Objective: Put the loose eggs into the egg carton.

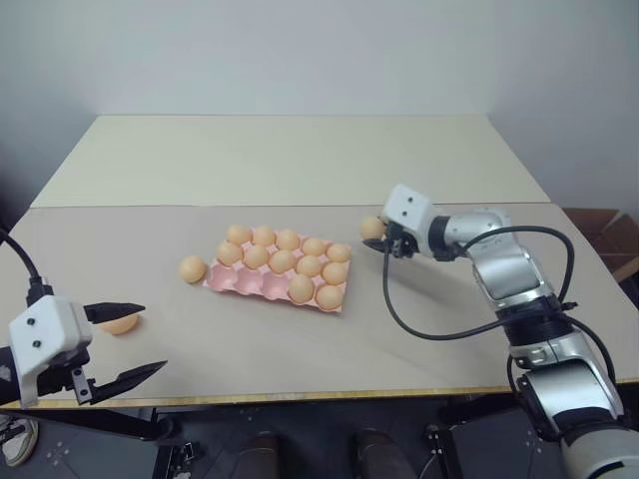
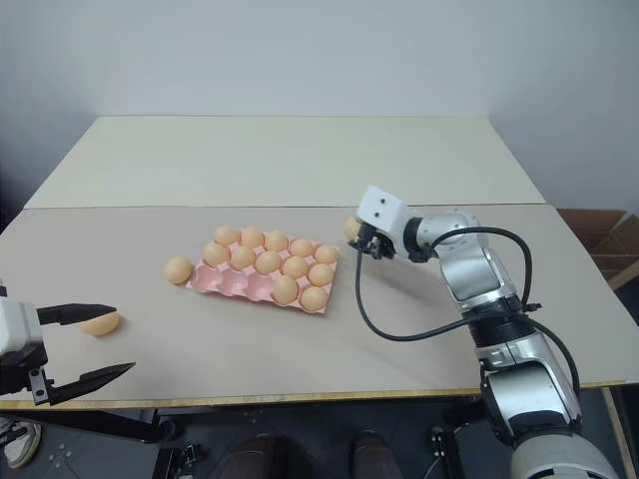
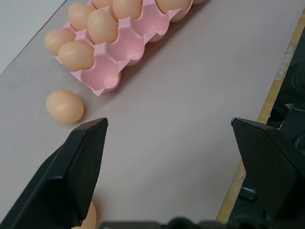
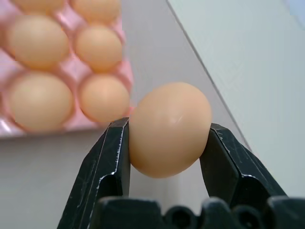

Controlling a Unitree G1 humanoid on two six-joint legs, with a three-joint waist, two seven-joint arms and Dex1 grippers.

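My right gripper (image 4: 164, 131) is pinching one egg (image 4: 169, 129) across its middle; smooth, slippery, fragile shell, so gentle squeeze; left gripper (image 3: 171, 138) wide open, empty.

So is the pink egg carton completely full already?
No, the egg carton has several bare cups along its near row, and loose eggs lie on the table beside it.

Soft, even overhead light, faint shadows; right wrist view's background blurred.

Head views look down over the table (image 1: 300, 190); wrist views look closely along their jaws, both showing the egg carton (image 3: 112, 71).
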